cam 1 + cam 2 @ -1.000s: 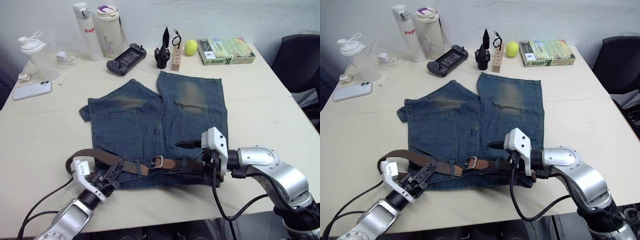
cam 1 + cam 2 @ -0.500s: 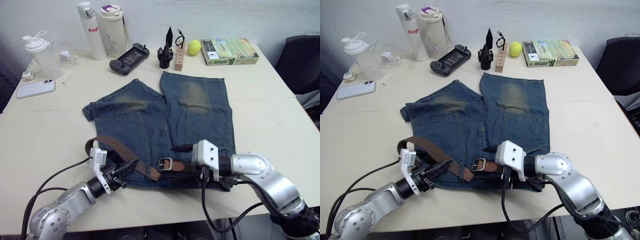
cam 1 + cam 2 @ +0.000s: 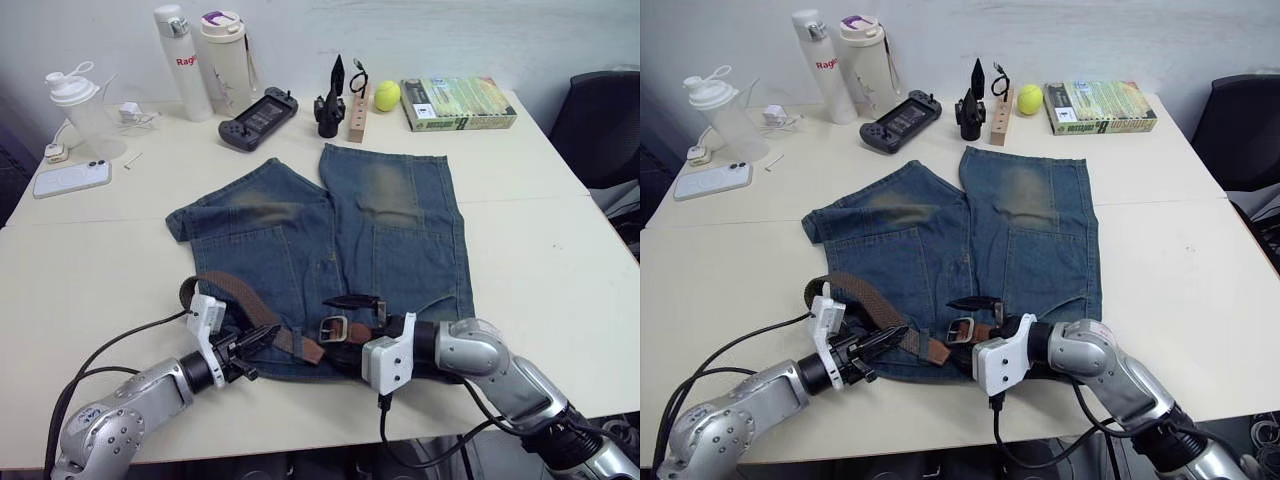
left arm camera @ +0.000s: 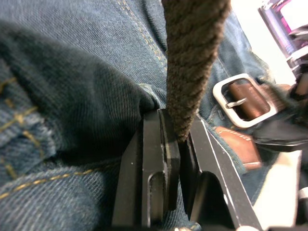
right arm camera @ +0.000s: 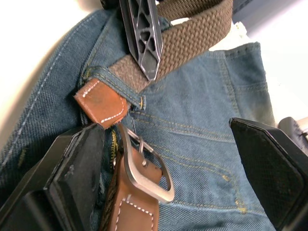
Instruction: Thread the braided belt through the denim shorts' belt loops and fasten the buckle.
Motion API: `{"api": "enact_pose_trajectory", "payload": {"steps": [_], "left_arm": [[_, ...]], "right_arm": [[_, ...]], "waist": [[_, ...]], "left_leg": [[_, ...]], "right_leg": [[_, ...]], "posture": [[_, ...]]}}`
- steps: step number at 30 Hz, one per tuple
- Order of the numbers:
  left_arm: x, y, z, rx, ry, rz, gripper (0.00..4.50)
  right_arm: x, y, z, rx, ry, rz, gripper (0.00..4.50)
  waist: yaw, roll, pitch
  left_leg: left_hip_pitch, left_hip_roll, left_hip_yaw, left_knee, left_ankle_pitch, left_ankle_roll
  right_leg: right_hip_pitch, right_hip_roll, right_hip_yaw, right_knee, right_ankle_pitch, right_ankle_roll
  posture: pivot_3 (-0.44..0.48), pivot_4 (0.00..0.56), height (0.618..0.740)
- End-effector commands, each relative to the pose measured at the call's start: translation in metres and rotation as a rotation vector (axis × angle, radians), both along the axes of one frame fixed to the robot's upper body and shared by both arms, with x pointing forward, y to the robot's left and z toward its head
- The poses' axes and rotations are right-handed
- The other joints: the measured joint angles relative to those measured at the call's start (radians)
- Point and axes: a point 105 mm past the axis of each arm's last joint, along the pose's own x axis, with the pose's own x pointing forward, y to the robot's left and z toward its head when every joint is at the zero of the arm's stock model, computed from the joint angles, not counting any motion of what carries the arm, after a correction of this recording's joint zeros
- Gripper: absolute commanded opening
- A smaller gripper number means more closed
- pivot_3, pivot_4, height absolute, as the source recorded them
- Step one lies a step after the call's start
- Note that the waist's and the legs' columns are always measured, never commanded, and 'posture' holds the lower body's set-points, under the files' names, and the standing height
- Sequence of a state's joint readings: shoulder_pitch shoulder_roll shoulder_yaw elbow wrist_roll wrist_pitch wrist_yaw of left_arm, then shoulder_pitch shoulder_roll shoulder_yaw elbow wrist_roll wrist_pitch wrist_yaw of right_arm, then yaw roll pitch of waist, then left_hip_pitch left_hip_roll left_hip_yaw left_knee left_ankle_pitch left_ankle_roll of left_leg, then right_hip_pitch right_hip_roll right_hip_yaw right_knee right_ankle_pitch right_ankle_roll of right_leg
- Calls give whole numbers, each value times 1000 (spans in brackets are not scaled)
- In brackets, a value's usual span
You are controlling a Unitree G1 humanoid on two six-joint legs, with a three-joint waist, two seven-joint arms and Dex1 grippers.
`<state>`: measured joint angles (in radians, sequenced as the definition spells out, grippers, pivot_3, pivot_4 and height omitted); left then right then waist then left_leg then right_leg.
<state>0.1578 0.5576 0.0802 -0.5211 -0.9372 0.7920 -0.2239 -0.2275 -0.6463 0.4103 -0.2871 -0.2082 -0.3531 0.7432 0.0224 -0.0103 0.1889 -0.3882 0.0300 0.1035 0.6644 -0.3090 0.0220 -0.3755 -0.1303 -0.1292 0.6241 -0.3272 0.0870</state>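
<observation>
Brown braided belt (image 3: 262, 318) lies along the denim shorts' (image 3: 330, 240) waistband, its tan tip through one belt loop (image 5: 118, 79), the buckle (image 3: 333, 328) unfastened; left gripper (image 3: 262, 341) jaws pinch the strap, right gripper (image 3: 352, 312) jaws spread around the buckle.

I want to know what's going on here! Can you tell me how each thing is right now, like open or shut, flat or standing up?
braided belt: looped over the waistband, pinched by the left gripper
buckle: unfastened
denim shorts: spread flat
right gripper: open, around the buckle
white bottle: upright, capped
book: closed, flat
</observation>
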Motion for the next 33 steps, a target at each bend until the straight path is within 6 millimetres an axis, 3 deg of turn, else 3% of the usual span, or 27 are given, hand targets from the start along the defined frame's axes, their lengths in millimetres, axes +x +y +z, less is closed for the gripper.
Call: {"api": "enact_pose_trajectory", "payload": {"steps": [1,14,23,27,33], "left_arm": [[-5,4,-12,174,-19,22,0],[-12,-8,-17,209,-19,10,0],[-16,-5,-18,214,5,12,0],[-17,-3,-19,221,13,13,0],[-18,-3,-21,229,17,10,0]], "right_arm": [[-2,1,9,29,-43,4,4429],[-2,21,5,28,-83,58,4429],[-9,19,-6,-50,-74,123,4429],[-8,15,-3,-49,-81,127,4429],[-11,25,0,-16,-95,147,4429]], "waist": [[0,0,0],[-2,0,0],[-2,0,0],[-2,0,0],[-2,0,0]], "left_leg": [[0,0,0,0,0,0],[1,1,0,-1,0,-1],[2,1,-1,-1,1,-1],[2,1,0,-1,0,-1],[2,1,0,-1,0,-1]], "right_leg": [[0,0,0,0,0,0],[0,0,0,1,0,-1],[0,0,0,2,-1,-1],[0,0,0,2,-1,-1],[0,0,0,2,-1,-1]], "posture": [[0,150,724],[0,150,724],[0,150,724],[0,150,724],[0,150,724]]}}
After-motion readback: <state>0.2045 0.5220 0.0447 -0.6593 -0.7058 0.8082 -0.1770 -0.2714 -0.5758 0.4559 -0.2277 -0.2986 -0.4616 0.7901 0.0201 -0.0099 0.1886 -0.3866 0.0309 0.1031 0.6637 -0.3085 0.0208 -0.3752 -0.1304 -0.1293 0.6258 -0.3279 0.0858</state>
